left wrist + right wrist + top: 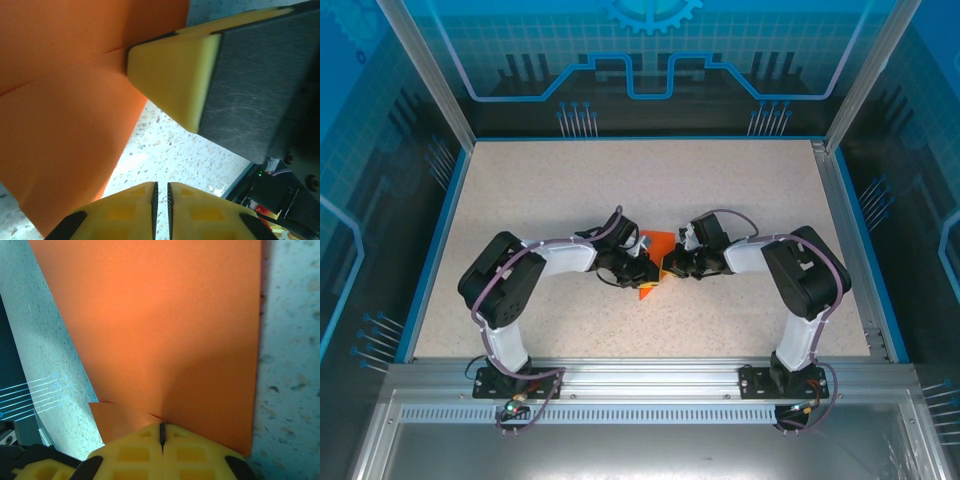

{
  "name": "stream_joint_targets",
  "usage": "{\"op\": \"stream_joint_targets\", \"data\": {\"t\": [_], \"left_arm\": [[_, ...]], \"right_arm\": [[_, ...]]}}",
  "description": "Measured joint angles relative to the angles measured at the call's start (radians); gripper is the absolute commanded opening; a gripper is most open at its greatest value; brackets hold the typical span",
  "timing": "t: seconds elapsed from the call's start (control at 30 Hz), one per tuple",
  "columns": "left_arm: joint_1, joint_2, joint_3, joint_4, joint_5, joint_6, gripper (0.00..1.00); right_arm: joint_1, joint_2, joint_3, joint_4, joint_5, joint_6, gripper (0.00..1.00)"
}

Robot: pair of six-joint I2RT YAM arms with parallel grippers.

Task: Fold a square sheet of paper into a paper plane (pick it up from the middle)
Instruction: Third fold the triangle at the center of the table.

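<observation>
Right pincer [161, 432] fingers are seen pressed fully together, and an edge of the bright orange square sheet of thin paper [165, 330] is pinched in their seam. At the left pincer [161, 192] only a thin slit is left between the yellow fingers; whether paper is caught there cannot be told. 1 yellow finger of the right pincer is seen against the sheet, at a crease. Farther off, the sheet is held between the 2 arms, over the middle of the speckled pale desk [720, 190].
</observation>
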Motion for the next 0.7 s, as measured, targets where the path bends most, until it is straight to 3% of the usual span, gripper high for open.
{"op": "stream_joint_targets", "data": {"t": [0.43,0.7], "left_arm": [[0.000,0.016,-0.022,-0.074,-0.051,0.053,0.16],[0.000,0.016,-0.024,-0.081,-0.065,0.087,0.14]], "right_arm": [[0.000,0.000,0.008,-0.019,0.005,-0.007,0.02],[0.001,-0.009,0.016,-0.041,0.002,-0.023,0.12]]}}
